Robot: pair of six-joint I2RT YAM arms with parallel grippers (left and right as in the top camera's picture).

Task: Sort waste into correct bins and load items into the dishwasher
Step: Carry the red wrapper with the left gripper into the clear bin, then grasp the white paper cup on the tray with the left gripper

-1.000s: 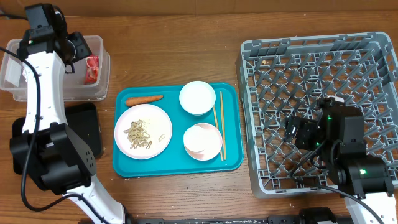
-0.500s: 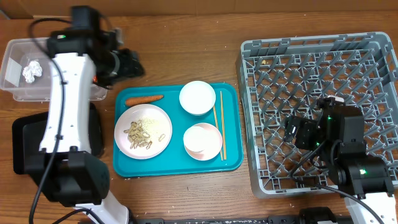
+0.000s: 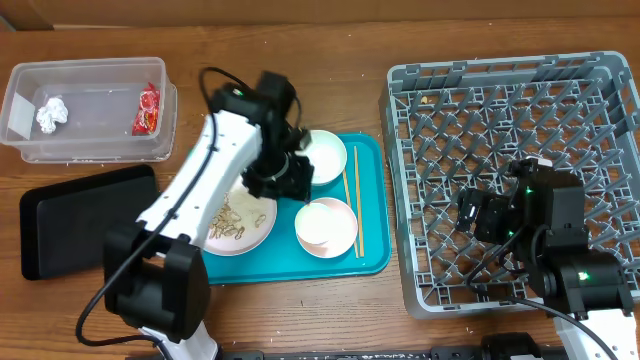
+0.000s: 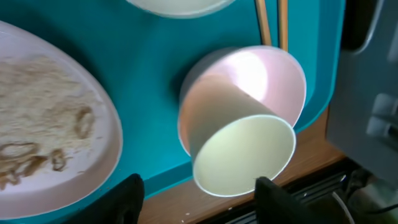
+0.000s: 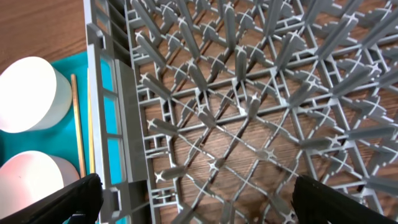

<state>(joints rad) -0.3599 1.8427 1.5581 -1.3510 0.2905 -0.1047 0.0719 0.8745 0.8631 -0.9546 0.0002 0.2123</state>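
Note:
My left gripper (image 3: 290, 185) (image 4: 205, 199) is open and empty, hanging over the teal tray (image 3: 372, 255), just above a pinkish-white bowl (image 3: 325, 225) (image 4: 242, 118). A second white bowl (image 3: 322, 157) and the wooden chopsticks (image 3: 352, 200) (image 4: 270, 22) lie beside it. The white plate (image 3: 215, 248) (image 4: 112, 134) holds beige food scraps (image 3: 228, 222) (image 4: 37, 81). The carrot is hidden under my left arm. The paper ball (image 3: 50, 113) and red wrapper (image 3: 148, 110) lie in the clear tub (image 3: 90, 150). My right gripper (image 3: 480, 215) (image 5: 199, 205) is open and empty inside the grey dish rack (image 3: 397, 180) (image 5: 249, 93).
The black tray (image 3: 80, 220) lies at the left, below the clear tub. The rack's lattice wall stands between my right gripper and the teal tray (image 5: 112, 81), where both bowls (image 5: 28, 93) and the chopsticks (image 5: 78, 124) show.
My left arm has swung from the clear tub to the right and down over the teal tray. The red wrapper now lies in the tub. The right arm has not moved.

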